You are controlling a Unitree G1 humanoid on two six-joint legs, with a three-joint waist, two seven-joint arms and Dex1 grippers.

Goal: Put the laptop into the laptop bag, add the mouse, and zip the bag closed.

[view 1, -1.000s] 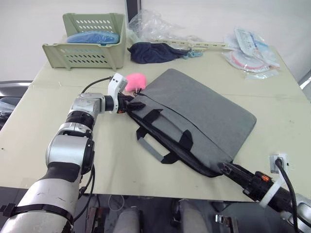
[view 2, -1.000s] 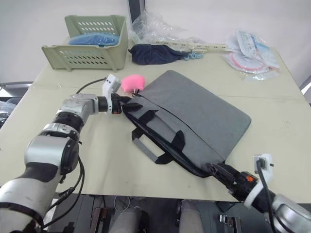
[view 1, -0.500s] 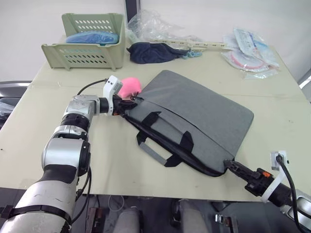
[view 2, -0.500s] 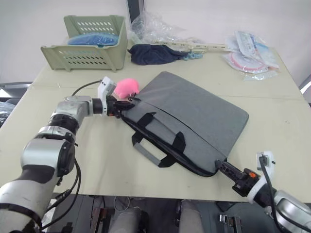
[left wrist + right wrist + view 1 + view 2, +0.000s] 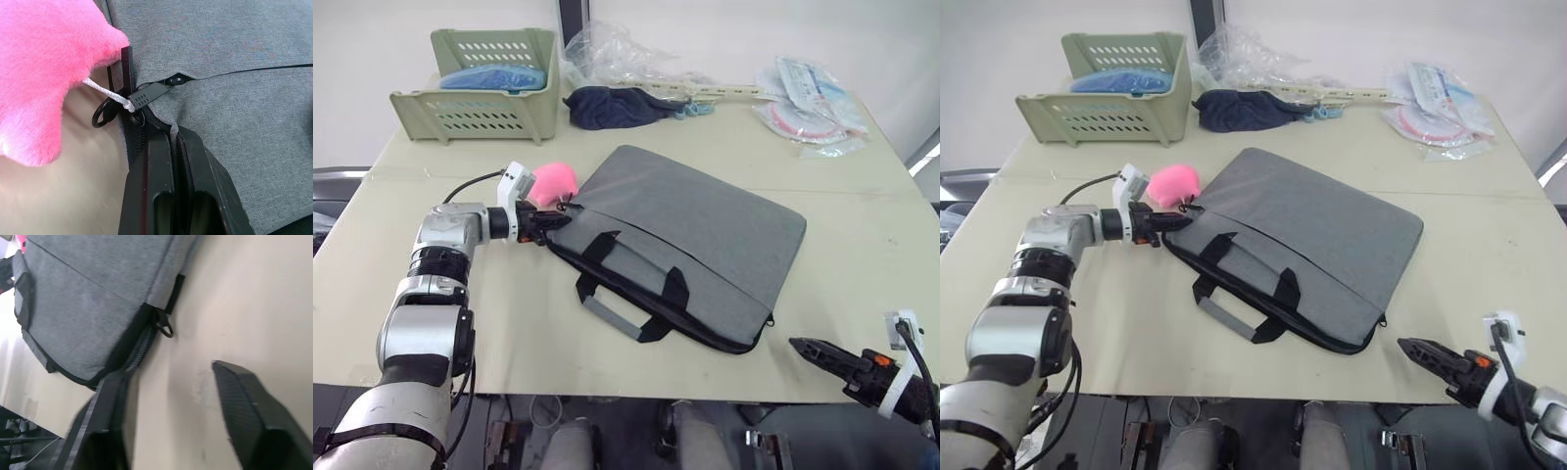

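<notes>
The laptop bag (image 5: 680,250) is laid flat on the beige table (image 5: 862,211), turned at an angle, its two black strap handles (image 5: 631,294) on the side toward the table's near edge. The left gripper (image 5: 171,134) is seen at the bag's far-left corner, fingers (image 5: 151,181) pressed almost together with only a thin slit between them, tips set against the black zipper track just beside the zipper pull (image 5: 151,92); whether anything is actually pinched cannot be told. A pink plush charm (image 5: 553,181) is tied by a white cord (image 5: 105,92) to the ring at that corner and is lying just beside the bag. The right gripper (image 5: 813,350) is held apart from the bag, just past its near-right corner, at the table's near edge, fingers (image 5: 254,416) partly open and holding nothing; a small zipper ring (image 5: 165,326) at that corner is seen from the right wrist. Beyond the bag, a green plastic basket (image 5: 475,93) with blue material inside, a dark navy cloth bundle (image 5: 612,106), crumpled clear plastic (image 5: 622,59) and sealed packets (image 5: 808,98) are ranged along the table's far side.
</notes>
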